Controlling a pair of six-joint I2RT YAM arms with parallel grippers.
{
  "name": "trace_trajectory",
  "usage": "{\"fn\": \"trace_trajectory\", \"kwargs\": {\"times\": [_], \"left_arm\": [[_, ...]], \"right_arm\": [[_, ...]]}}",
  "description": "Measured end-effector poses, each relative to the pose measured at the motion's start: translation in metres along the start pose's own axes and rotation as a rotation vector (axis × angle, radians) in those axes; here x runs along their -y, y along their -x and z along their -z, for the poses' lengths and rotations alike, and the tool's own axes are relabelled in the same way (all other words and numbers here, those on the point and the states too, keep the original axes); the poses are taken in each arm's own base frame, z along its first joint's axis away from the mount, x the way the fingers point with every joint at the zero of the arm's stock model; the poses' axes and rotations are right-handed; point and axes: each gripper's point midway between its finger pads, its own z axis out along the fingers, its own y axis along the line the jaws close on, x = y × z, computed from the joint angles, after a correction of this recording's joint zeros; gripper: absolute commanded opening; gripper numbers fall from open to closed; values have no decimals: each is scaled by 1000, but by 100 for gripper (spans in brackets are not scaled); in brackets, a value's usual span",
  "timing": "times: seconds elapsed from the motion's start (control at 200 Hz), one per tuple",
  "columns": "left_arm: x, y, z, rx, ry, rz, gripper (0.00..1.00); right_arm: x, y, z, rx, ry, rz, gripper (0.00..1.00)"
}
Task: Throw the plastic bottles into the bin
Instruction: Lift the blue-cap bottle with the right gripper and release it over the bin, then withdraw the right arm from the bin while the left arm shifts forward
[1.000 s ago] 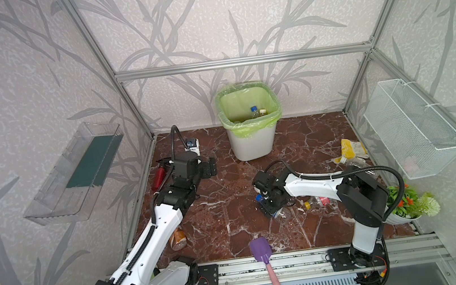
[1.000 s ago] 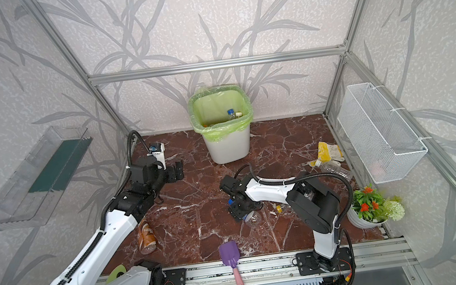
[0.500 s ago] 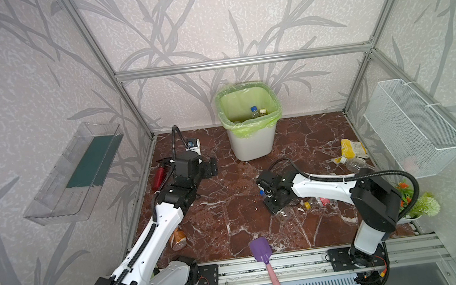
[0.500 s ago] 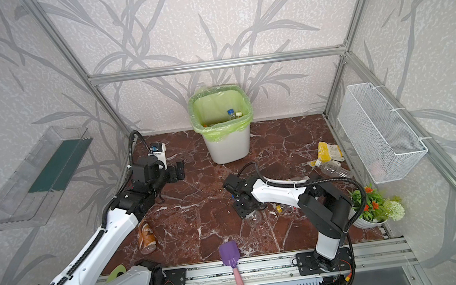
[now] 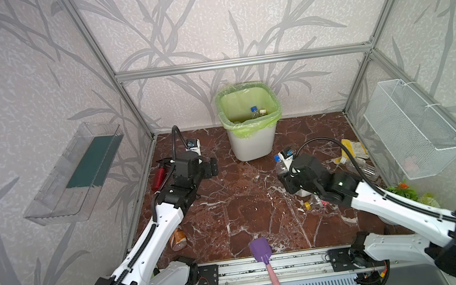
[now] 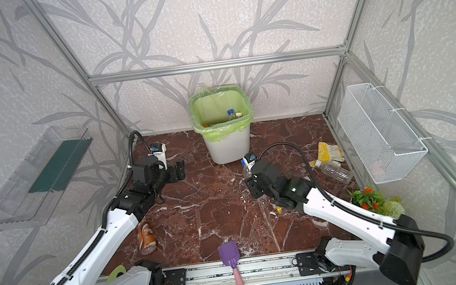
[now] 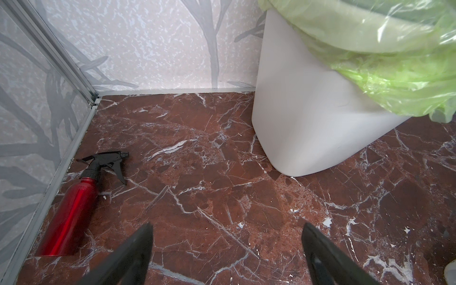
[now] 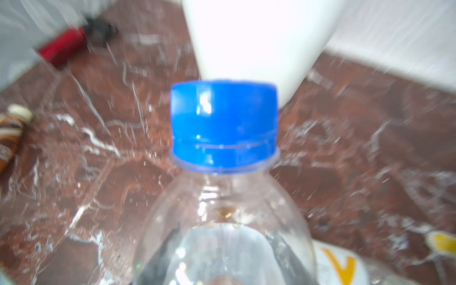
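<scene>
Bottle [image 8: 222,222]: clear, blue-capped, just in front of the bin [image 5: 252,143], off its right front corner; it seems to be clear of the floor [image 7: 222,172].
Right gripper [image 5: 285,172]: clamped on the bottle's body below the shoulder. The fingers show only as dark shapes through the plastic.
Left gripper [image 7: 227,225]: jaws wide apart, empty, well above the floor at the bin's left front.
Binned bottles [image 5: 254,111]: at least two, caps up.
Loose bottles: a clear one [image 6: 337,172] well to the bin's right, and a coffee bottle [image 6: 146,237] far out to its left front.
Handling: the bottle looks empty, so probably light. The thin smooth wall will likely dent and may slip or twist.
Best hold: mid-body as now, with a gentle squeeze; the neck under the cap is stiffer.
</scene>
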Motion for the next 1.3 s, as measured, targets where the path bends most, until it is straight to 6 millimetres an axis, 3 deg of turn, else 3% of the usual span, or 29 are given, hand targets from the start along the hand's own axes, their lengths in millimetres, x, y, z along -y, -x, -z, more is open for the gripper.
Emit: {"fn": "trace_trajectory", "kwargs": {"times": [0.205, 0.325, 0.46, 0.54, 0.585, 0.62, 0.69, 0.71, 0.76, 0.825, 0.88, 0.96, 1.055, 1.16, 1.3], "left_arm": [[0, 3, 0, 14, -1, 3, 92], [0, 3, -1, 20, -2, 4, 92], [0, -1, -1, 14, -1, 3, 92], [0, 1, -1, 22, -2, 4, 92], [0, 2, -1, 27, -3, 5, 92], [0, 3, -1, 28, -3, 5, 92], [0, 3, 0, 30, -3, 5, 92], [0, 3, 0, 31, -2, 4, 92], [-1, 3, 2, 35, 1, 3, 92], [-2, 5, 5, 45, 5, 1, 91], [-4, 8, 9, 58, 10, 2, 92], [-5, 13, 13, 76, 13, 4, 92], [-4, 12, 12, 71, 5, 2, 92], [4, 5, 6, 43, -35, -9, 92], [18, 0, 5, 21, -100, -30, 92]], "right_arm": [[30, 41, 69, 340, -63, 29, 52], [45, 58, 98, 476, -124, 69, 52], [48, 81, 114, 598, -161, 106, 52], [45, 105, 108, 617, -166, 131, 52], [45, 131, 99, 602, -167, 140, 52], [48, 162, 90, 600, -162, 129, 52], [53, 245, 75, 647, -106, 75, 54], [53, 263, 64, 650, -92, 71, 57], [54, 314, 48, 674, -47, 51, 77], [56, 346, 18, 661, 2, 45, 85], [55, 342, -7, 599, 43, 41, 91], [56, 305, -37, 468, 80, 27, 96], [62, 257, -44, 356, 91, -6, 97], [72, 221, -18, 324, 66, -31, 98], [94, 199, 39, 391, -7, -73, 97]]}}
